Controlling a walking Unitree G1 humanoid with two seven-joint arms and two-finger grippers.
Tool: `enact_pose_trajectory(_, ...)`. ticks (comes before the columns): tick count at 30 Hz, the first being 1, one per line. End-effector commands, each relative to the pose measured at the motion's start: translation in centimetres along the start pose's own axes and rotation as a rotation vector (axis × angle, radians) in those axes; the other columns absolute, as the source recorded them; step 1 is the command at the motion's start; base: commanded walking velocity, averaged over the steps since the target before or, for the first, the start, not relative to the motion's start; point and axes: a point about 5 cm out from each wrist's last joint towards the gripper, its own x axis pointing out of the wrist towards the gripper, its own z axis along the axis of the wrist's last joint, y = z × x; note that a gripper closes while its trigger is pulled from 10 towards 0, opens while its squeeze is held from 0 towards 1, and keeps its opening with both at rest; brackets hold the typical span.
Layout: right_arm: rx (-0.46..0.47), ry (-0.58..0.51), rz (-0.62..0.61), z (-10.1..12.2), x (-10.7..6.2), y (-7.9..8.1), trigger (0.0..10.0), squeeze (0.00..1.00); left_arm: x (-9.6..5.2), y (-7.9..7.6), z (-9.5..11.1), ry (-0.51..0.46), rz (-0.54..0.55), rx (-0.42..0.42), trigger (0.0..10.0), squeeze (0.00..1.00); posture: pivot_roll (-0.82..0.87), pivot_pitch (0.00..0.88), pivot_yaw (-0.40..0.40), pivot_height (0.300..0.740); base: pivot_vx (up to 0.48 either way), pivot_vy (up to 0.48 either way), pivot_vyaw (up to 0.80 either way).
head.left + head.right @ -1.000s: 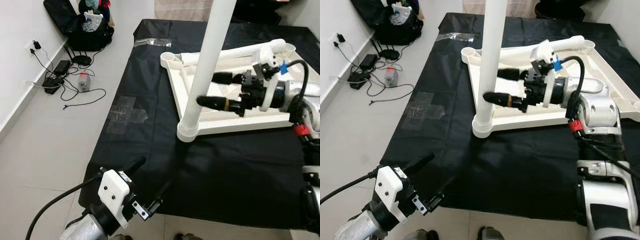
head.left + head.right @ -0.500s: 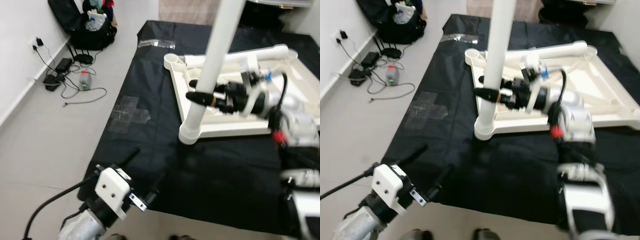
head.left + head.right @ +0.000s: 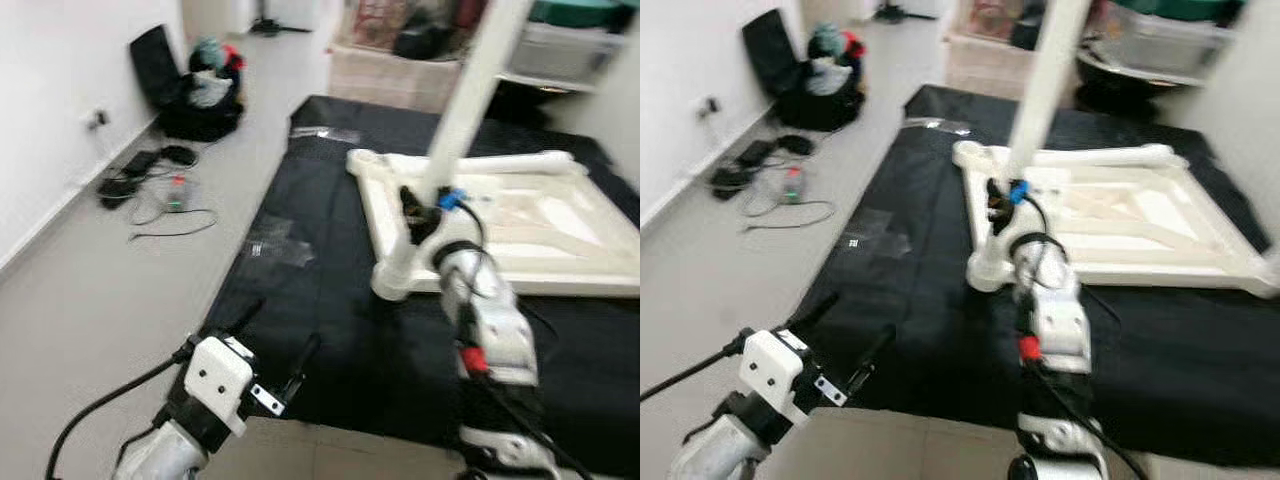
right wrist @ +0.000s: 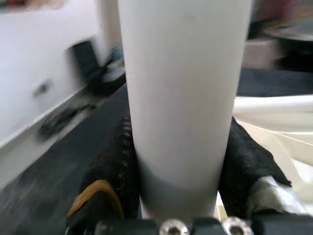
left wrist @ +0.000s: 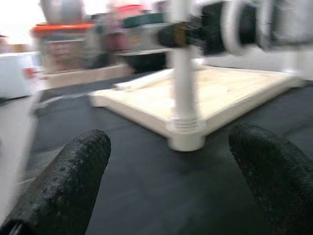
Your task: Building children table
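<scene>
At twelve o'clock on the black-covered table, the upturned white tabletop frame (image 3: 1120, 215) lies flat. Right gripper (image 4: 178, 161) fingers pinch the upright table leg (image 3: 470, 90) in its corner socket (image 3: 393, 280); a sideways pull could unseat it. Left gripper (image 5: 166, 161) fingers hang spread, idle.
</scene>
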Motion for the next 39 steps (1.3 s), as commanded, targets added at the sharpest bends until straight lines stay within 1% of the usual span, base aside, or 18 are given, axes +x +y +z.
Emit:
enact_pose_trajectory(1, -0.039, 0.070, 0.276, 0.2, 0.6, 1.8, 10.0, 0.00, 0.0, -0.3, -0.6, 0.006, -0.006, -0.028, 10.0, 0.00, 0.05, 0.077, -0.086, 0.740, 0.000, 0.000, 0.00)
enact_pose_trajectory(3, -0.067, 0.056, 0.360, 1.0, 0.5, 1.4, 10.0, 0.00, 0.0, -0.4, -0.6, 0.005, -0.008, -0.032, 10.0, 0.00, 0.05, 0.086, -0.092, 0.740, 0.000, 0.000, 0.00)
enact_pose_trajectory(4, -0.098, 0.060, 0.455, 1.8, 0.2, 0.3, 10.0, 1.00, 0.0, -0.5, -0.5, 0.004, -0.009, -0.034, 10.0, 0.00, 0.05, 0.094, -0.097, 0.740, 0.000, 0.000, 0.00)
enact_pose_trajectory(10, -0.192, 0.053, 0.598, 3.3, -1.0, -1.4, 10.0, 1.00, -0.1, -0.8, -0.3, 0.000, -0.011, -0.038, 10.0, 0.00, 0.05, 0.115, -0.103, 0.740, 0.000, 0.000, 0.00)
enact_pose_trajectory(12, -0.247, 0.017, 0.769, 5.3, -1.9, -3.0, 10.0, 1.00, -0.5, -1.3, 0.1, 0.000, -0.018, -0.051, 10.0, 0.00, 0.06, 0.158, -0.106, 0.740, 0.000, 0.000, 0.00)
enact_pose_trajectory(14, -0.254, -0.007, 0.817, 6.2, -1.9, -3.6, 10.0, 1.00, -0.7, -1.5, 0.3, 0.001, -0.023, -0.057, 10.0, 0.00, 0.06, 0.161, -0.105, 0.740, 0.000, 0.000, 0.00)
enact_pose_trajectory(21, -0.223, -0.044, 0.860, 7.6, -1.0, -4.1, 10.0, 1.00, -1.0, -1.8, 0.7, 0.001, -0.035, -0.069, 10.0, 0.00, 0.06, 0.183, -0.096, 0.740, 0.000, 0.000, 0.00)
enact_pose_trajectory(22, -0.187, -0.072, 0.847, 7.9, -0.4, -4.1, 0.0, 0.65, -1.2, -2.0, 0.9, 0.004, -0.042, -0.075, 10.0, 0.00, 0.06, 0.193, -0.088, 0.740, 0.000, 0.000, 0.00)
enact_pose_trajectory(23, -0.187, -0.072, 0.847, 7.9, -0.4, -4.1, 0.0, 0.65, -1.2, -2.0, 0.9, 0.004, -0.042, -0.075, 10.0, 0.00, 0.06, 0.193, -0.088, 0.740, 0.000, 0.000, 0.00)
enact_pose_trajectory(24, -0.135, -0.068, 0.865, 7.5, -0.2, -3.8, 0.0, 0.00, -1.2, -2.2, 1.0, 0.007, -0.048, -0.081, 10.0, 0.00, 0.06, 0.193, -0.086, 0.740, 0.000, 0.000, 0.00)
enact_pose_trajectory(32, -0.046, 0.000, 0.938, 4.1, -1.3, -2.2, 0.0, 0.00, -1.1, -2.3, 1.0, 0.010, -0.057, -0.088, 10.0, 0.00, 0.04, 0.187, -0.086, 0.740, 0.000, 0.000, 0.00)
enact_pose_trajectory(33, -0.020, 0.048, 0.822, 2.0, -1.1, -1.0, 0.0, 0.00, -0.9, -2.3, 0.9, 0.011, -0.059, -0.087, 10.0, 0.00, 0.03, 0.175, -0.091, 0.740, 0.000, 0.000, 0.00)
enact_pose_trajectory(34, -0.020, 0.048, 0.822, 2.0, -1.1, -1.0, 0.0, 0.00, -0.9, -2.3, 0.9, 0.011, -0.059, -0.087, 10.0, 0.00, 0.03, 0.175, -0.091, 0.740, 0.000, 0.000, 0.00)
enact_pose_trajectory(35, 0.057, 0.024, 0.373, 1.0, -0.1, 0.0, 0.0, 0.00, -0.8, -2.0, 0.6, 0.015, -0.058, -0.085, 10.0, 0.00, 0.03, 0.144, -0.095, 0.740, 0.000, 0.000, 0.00)
enact_pose_trajectory(36, 0.057, 0.024, 0.373, 1.0, -0.1, 0.0, 0.0, 0.00, -0.8, -2.0, 0.6, 0.015, -0.058, -0.085, 10.0, 0.00, 0.03, 0.144, -0.095, 0.740, 0.000, 0.000, 0.00)
enact_pose_trajectory(37, 0.223, 0.026, -0.062, -0.3, -0.7, 0.1, 0.0, 0.00, -0.8, -1.8, 0.4, 0.018, -0.056, -0.081, 10.0, 0.00, 0.01, 0.141, -0.087, 0.740, 0.000, 0.000, 0.00)
enact_pose_trajectory(38, 0.223, 0.026, -0.062, -0.3, -0.7, 0.1, 0.0, 0.00, -0.8, -1.8, 0.4, 0.018, -0.056, -0.081, 10.0, 0.00, 0.01, 0.141, -0.087, 0.740, 0.000, 0.000, 0.00)
enact_pose_trajectory(39, 0.204, 0.073, -0.243, -2.0, -1.9, 1.4, 0.0, 0.00, -0.7, -1.7, 0.3, 0.019, -0.056, -0.078, 10.0, 0.00, 0.01, 0.127, -0.085, 0.740, 0.000, 0.000, 0.00)
